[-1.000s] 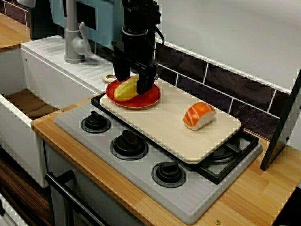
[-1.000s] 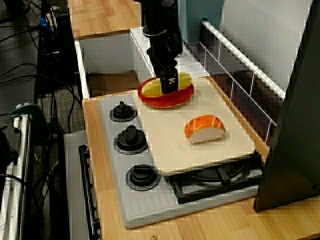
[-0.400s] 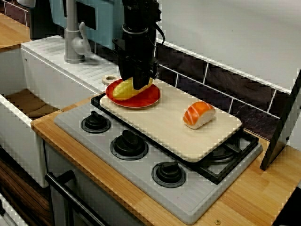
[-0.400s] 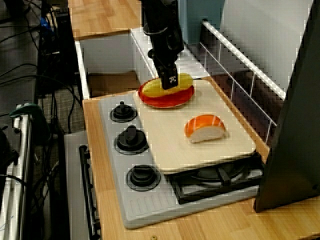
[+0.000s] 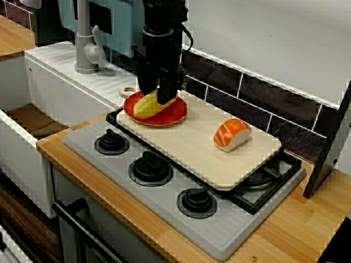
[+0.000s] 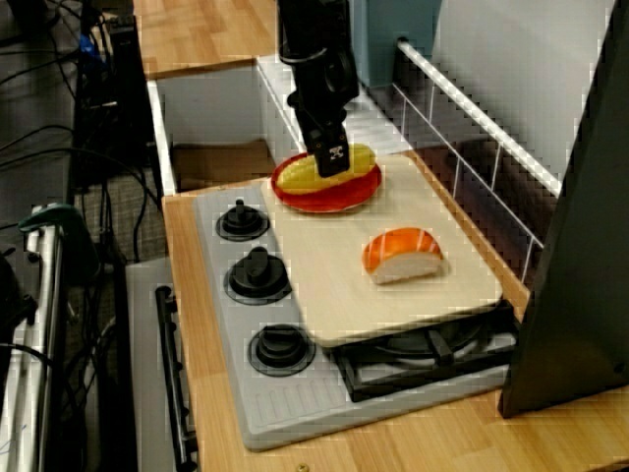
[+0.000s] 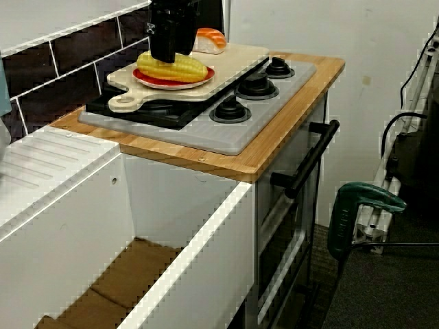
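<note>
A yellow corn cob [image 5: 143, 104] lies on a red plate [image 5: 171, 115] at the left end of a pale cutting board [image 5: 192, 148]. My black gripper [image 5: 160, 94] comes straight down on the cob, its fingers partly open at the cob's middle. In the view from the stove's right end, the gripper [image 6: 332, 163] is at the corn cob [image 6: 307, 174] over the plate [image 6: 346, 198]. From the sink side, the corn cob [image 7: 171, 67] sits level, at or just above the plate [image 7: 147, 79], under the gripper [image 7: 171, 52].
A salmon sushi piece [image 5: 231, 134] lies at the board's right end. The board rests on a grey stove with black knobs [image 5: 150, 167] along its front. A faucet [image 5: 85, 44], a sink [image 5: 33, 120] and the board's round handle are to the left. A dark panel [image 5: 329, 153] leans at right.
The fingers, spread wide around the corn cob a second ago, have closed partway. The cob has shifted only slightly on the plate.
</note>
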Motion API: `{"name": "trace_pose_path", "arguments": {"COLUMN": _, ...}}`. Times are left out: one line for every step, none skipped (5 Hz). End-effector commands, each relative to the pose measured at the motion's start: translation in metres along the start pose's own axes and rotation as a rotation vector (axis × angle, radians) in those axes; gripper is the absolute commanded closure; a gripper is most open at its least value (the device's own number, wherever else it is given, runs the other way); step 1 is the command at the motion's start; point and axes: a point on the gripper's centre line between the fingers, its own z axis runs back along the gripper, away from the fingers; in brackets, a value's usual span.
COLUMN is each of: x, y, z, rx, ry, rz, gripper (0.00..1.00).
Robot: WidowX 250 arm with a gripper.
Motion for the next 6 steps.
{"name": "trace_pose_path", "arguments": {"x": 0.006, "y": 0.004, "z": 0.019, "rx": -0.003, "ry": -0.061, "rz": 0.014, "gripper": 0.0}}
{"name": "trace_pose_path", "arguments": {"x": 0.007, "y": 0.004, "z": 0.015, "rx": 0.004, "ry": -0.057, "rz": 0.015, "gripper": 0.0}}
{"name": "trace_pose_path", "arguments": {"x": 0.008, "y": 0.004, "z": 0.007, "rx": 0.016, "ry": -0.051, "rz": 0.013, "gripper": 0.0}}
{"name": "trace_pose_path", "arguments": {"x": 0.01, "y": 0.005, "z": 0.002, "rx": 0.024, "ry": -0.04, "rz": 0.019, "gripper": 0.0}}
{"name": "trace_pose_path", "arguments": {"x": 0.009, "y": 0.004, "z": -0.001, "rx": 0.029, "ry": -0.033, "rz": 0.011, "gripper": 0.0}}
{"name": "trace_pose_path", "arguments": {"x": 0.007, "y": 0.003, "z": 0.0, "rx": 0.026, "ry": -0.038, "rz": -0.001, "gripper": 1.0}}
